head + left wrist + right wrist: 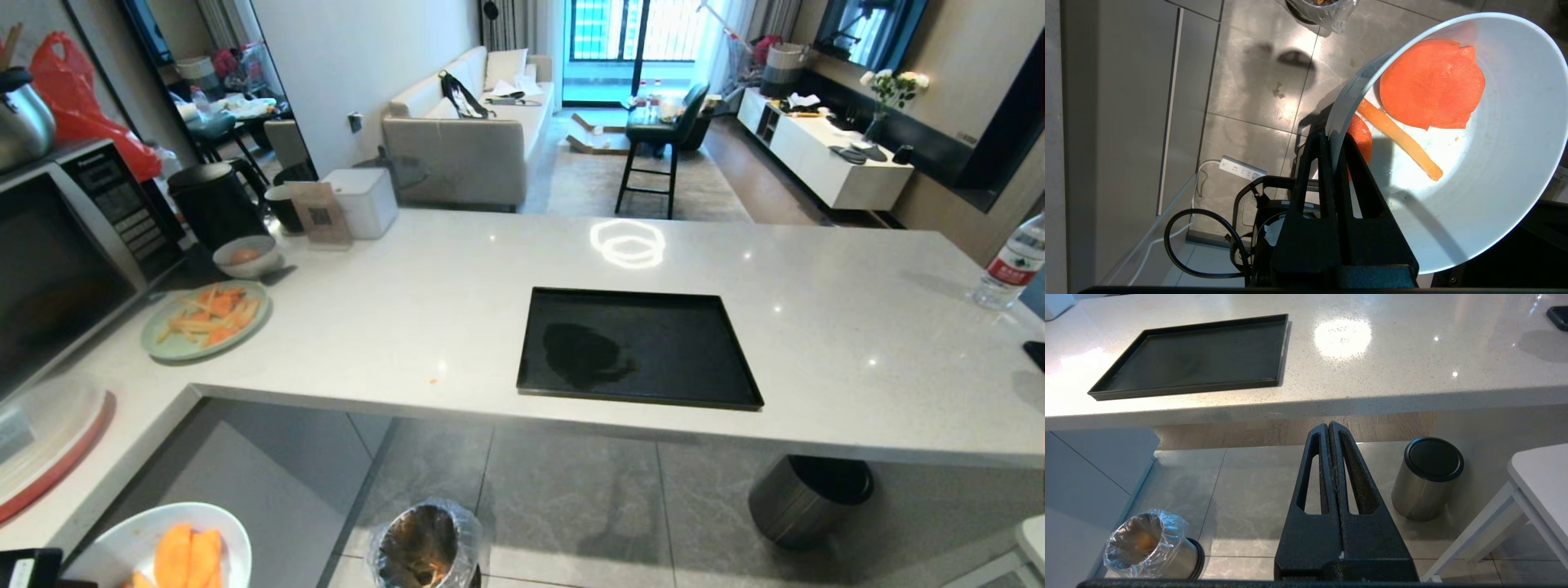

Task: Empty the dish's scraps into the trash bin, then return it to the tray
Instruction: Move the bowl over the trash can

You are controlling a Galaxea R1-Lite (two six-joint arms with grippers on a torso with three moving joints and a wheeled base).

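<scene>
- The small round pale blue-white dish [1494, 171] is off the bench, held high over the grey tiled floor [1257, 94] with its rim pinched in the jaws of the left gripper [1334, 141].
- The jaws are clenched on that rim, one finger inside the dish and one outside, and the dish is tilted.
- The scraps [1431, 83] lie inside it: a broad orange slice, a second orange piece close to the gripped rim, and a pale orange-yellow stick between them.
- The small shiny metal trash bin [426, 545], lined with a crinkly clear plastic bag, stands on the floor below the bench edge, near the dish but not beneath it.
- The large flat black rectangular tray [637, 349] lies on the pale speckled bench [816, 318] with nothing on it.
- The right gripper [1329, 428] is held higher than the bench top, jaws pressed together and grasping nothing.
- A brushed-steel cylinder with a black top [1427, 477] stands on the floor just beyond the right gripper.
- A pale green plate [204, 320] heaped with orange and yellow pieces sits on the bench, well apart from the tray.
</scene>
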